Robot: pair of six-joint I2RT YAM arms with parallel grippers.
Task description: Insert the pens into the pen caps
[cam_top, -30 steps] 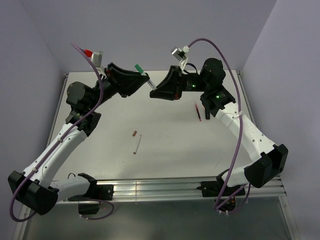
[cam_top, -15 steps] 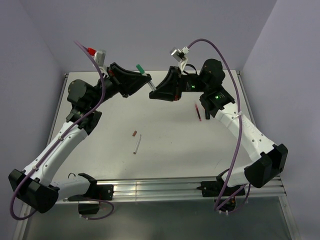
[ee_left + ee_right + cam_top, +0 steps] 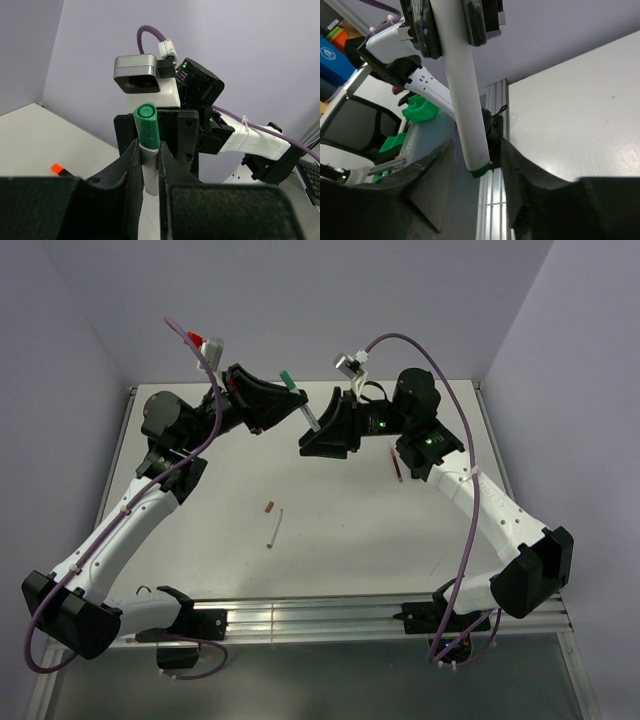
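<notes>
Both arms are raised over the far half of the table (image 3: 350, 550), their pincers facing each other.

Left gripper (image 3: 149, 155): closed on the capped white pen (image 3: 465, 100). In the left wrist view the barrel is seen clamped between the two fingers, just below the green cap (image 3: 146, 125), which is seated on the pen's upper end and projects above the fingertips. From overhead the pen is seen held in the air, tilted, with the cap end towards the back wall and the bare end pointing down towards the right arm.

Right gripper (image 3: 477, 145): open. In the right wrist view the lower end of the barrel, which carries a thin green ring, is seen between the two fingers with a gap on each side, so no contact is recorded.

On the table, well apart from both pincers:
- A second white pen (image 3: 274, 528) is seen lying near the middle.
- A brownish-red cap (image 3: 267, 507) is seen just beside its upper end, apparently not touching it.
- A dark red pen (image 3: 397, 465) is seen lying at the right, next to the right forearm.
- The small orange piece (image 3: 56, 168) seen in the left wrist view is the end of this dark red pen.
</notes>
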